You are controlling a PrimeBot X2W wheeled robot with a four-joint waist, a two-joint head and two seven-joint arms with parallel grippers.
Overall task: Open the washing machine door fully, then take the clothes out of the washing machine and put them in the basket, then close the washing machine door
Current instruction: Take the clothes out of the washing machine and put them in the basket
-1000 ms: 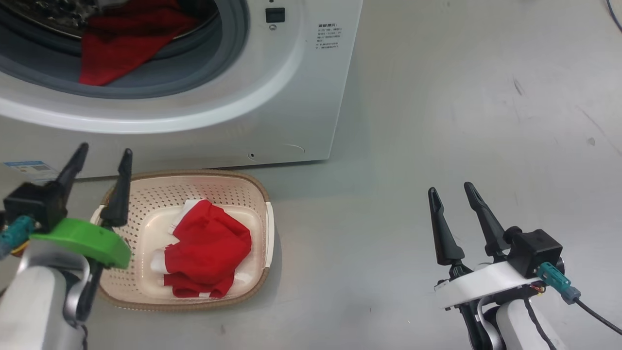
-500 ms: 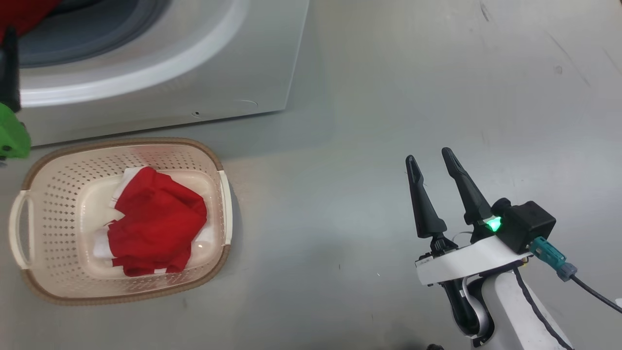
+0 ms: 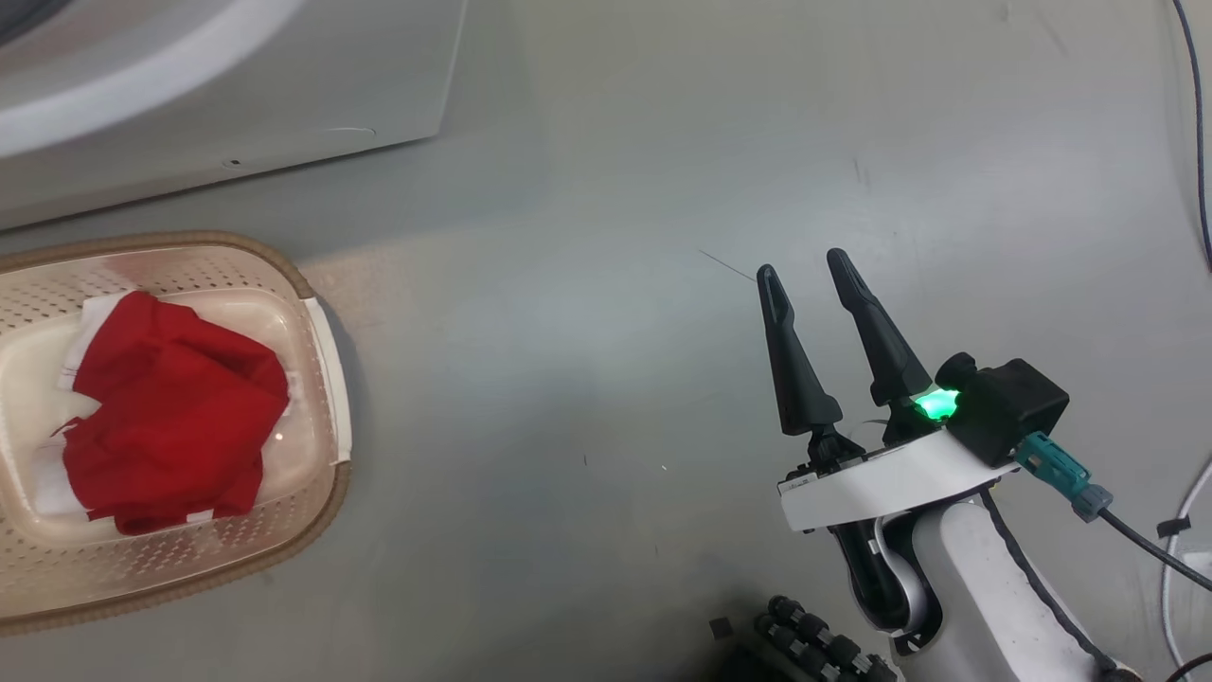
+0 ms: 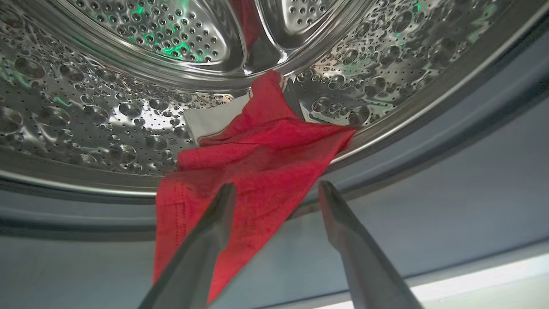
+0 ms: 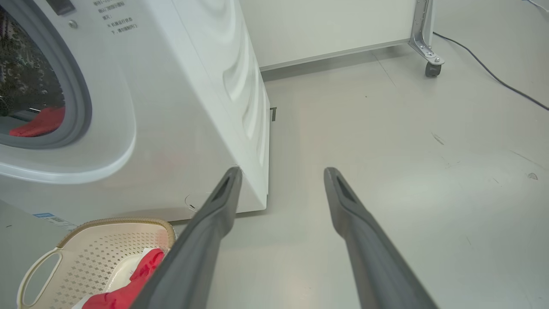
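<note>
The left gripper (image 4: 276,185), fingers spread and empty, lines up on the bright red fabric garment (image 4: 257,163) overhanging the perforated steel drum (image 4: 107,107); the right gripper (image 3: 803,262) idles, likewise spread.

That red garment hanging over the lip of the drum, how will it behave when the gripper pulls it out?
Probably floppy: the red garment drapes in folds over the drum rim, so it should sag from one pinch. Likely light, being thin cloth. Its trailing end may drag on the rim.
</note>
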